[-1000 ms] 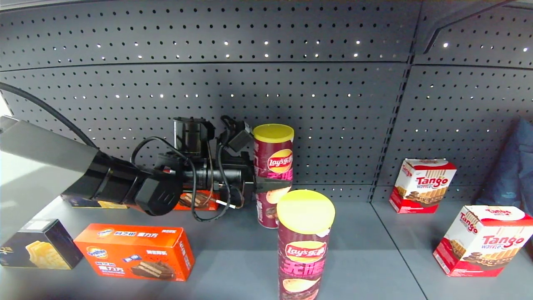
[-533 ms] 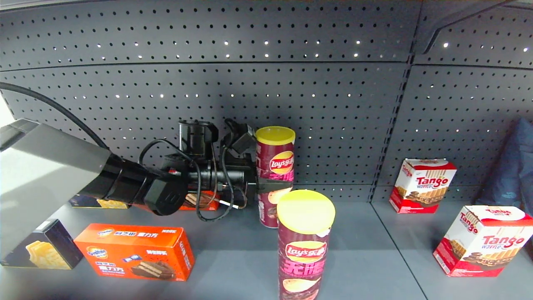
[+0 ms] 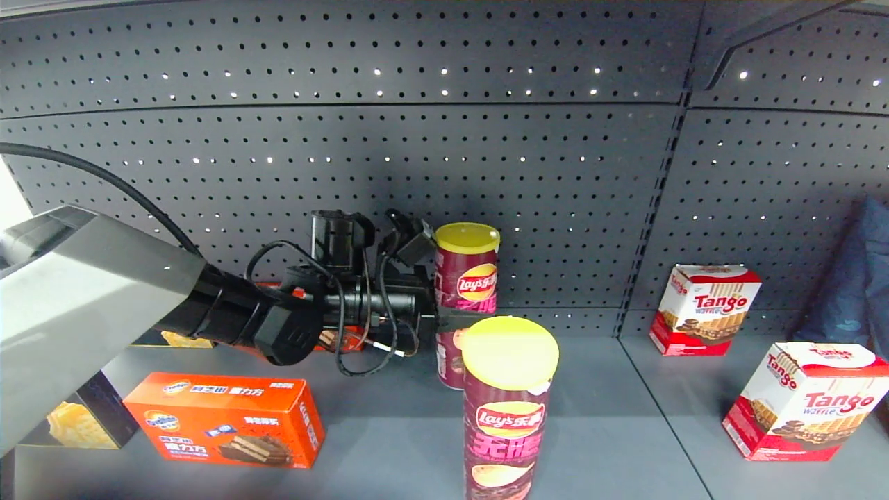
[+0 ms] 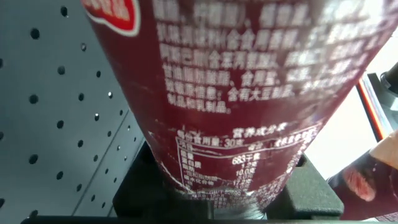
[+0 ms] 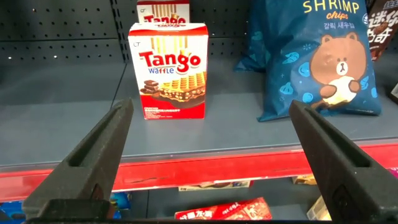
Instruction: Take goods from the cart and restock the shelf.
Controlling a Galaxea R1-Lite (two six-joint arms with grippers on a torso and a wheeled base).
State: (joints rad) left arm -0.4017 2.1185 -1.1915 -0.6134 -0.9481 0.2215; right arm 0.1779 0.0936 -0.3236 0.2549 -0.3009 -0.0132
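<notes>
While the left arm has pushed further in over the last second, the maroon cardboard crisp tube with a yellow plastic lid (image 3: pixel 467 278) has gone right and lower. Its base is now at or just off the grey metal shelf deck (image 3: pixel 389 444). Contact is hidden behind the second maroon yellow-lidded tube (image 3: pixel 509 410) standing in front. Reads as set-down nearly done, release likely next, one item almost restocked.

Head view: left gripper (image 3: pixel 460 319) clamped on the crisp tube's midsection from the side. Tube upright, close to the grey perforated back panel (image 3: pixel 555 173). Arm comes in from the left, roughly level, cables looped over the wrist, passing above the orange rectangular cake carton (image 3: pixel 222 427). Front tube sits just beside the held one; can't tell if they touch. Two red-and-white wafer cartons (image 3: pixel 705 305) stand well apart to the right.

Left wrist view: crisp tube wall right up against the lens, black finger blocks on either side of it, firm grasp. Back panel behind.

Right wrist view: right gripper (image 5: pixel 210 107) spread wide, nothing between the fingers (image 5: pixel 93 155). It hangs level before the red front edge strip (image 5: pixel 186 169) of a shelf level carrying a red-and-white wafer carton (image 5: pixel 168 68) and a blue snack bag with a bear on it (image 5: pixel 317 56).
</notes>
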